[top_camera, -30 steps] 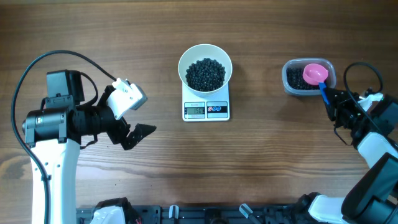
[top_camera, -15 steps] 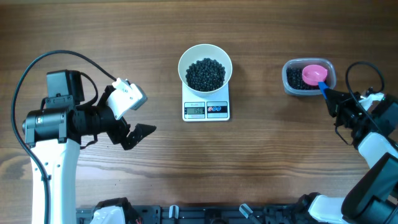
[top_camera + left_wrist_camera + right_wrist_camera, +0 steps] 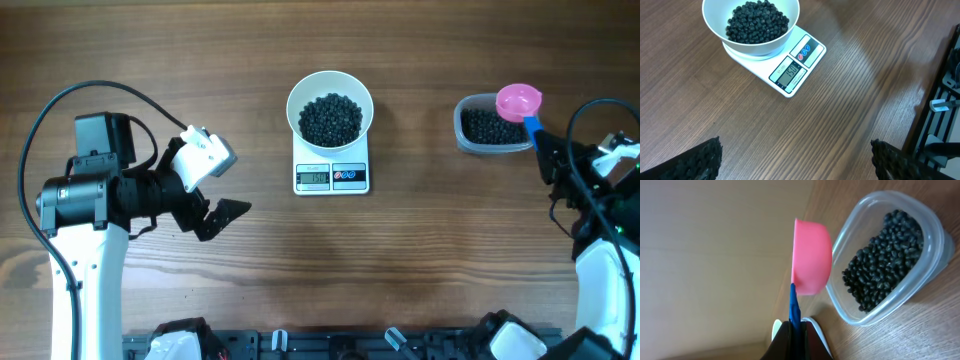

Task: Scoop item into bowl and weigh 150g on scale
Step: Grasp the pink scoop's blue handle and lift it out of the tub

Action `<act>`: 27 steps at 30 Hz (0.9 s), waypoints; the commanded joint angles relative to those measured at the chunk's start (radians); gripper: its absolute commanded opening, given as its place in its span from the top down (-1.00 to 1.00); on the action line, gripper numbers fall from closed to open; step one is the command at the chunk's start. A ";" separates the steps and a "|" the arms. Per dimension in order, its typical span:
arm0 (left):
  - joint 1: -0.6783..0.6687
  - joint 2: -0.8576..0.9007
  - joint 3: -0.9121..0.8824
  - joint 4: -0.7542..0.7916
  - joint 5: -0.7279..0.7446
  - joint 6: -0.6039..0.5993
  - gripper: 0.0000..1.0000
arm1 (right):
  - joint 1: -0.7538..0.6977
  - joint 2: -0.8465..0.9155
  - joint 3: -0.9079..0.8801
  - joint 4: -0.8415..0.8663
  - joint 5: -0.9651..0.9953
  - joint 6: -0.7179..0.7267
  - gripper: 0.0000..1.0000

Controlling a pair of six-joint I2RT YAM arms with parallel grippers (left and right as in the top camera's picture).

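Observation:
The white bowl [image 3: 292,110] [image 3: 710,25] holds a heap of the black beans [image 3: 331,118] [image 3: 757,20] and stands on the white scale [image 3: 331,177] [image 3: 810,47], whose display [image 3: 788,73] is lit. My right gripper [image 3: 547,150] [image 3: 796,330] is shut on the blue handle [image 3: 795,305] of the pink scoop [image 3: 519,101] [image 3: 812,257]. The scoop hangs tilted over the far right edge of the clear tub [image 3: 466,135] [image 3: 850,315], which holds more beans [image 3: 885,260]. My left gripper [image 3: 232,185] [image 3: 795,167] is open and empty, left of the scale.
A black rail [image 3: 350,345] runs along the table's front edge. Cables loop over both arms. Bare wood lies between the scale and the tub.
The scoop lay inside the tub on the beans. My right gripper has shut on its handle and lifted it up and toward the far right.

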 commanded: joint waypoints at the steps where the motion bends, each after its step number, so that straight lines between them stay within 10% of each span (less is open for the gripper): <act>1: -0.001 -0.008 0.009 0.000 0.000 0.021 -1.00 | 0.032 -0.051 0.008 0.002 0.027 -0.004 0.91; 27: -0.001 -0.008 0.009 0.000 0.000 0.021 -1.00 | 0.118 -0.060 0.352 -0.006 0.024 -0.054 0.91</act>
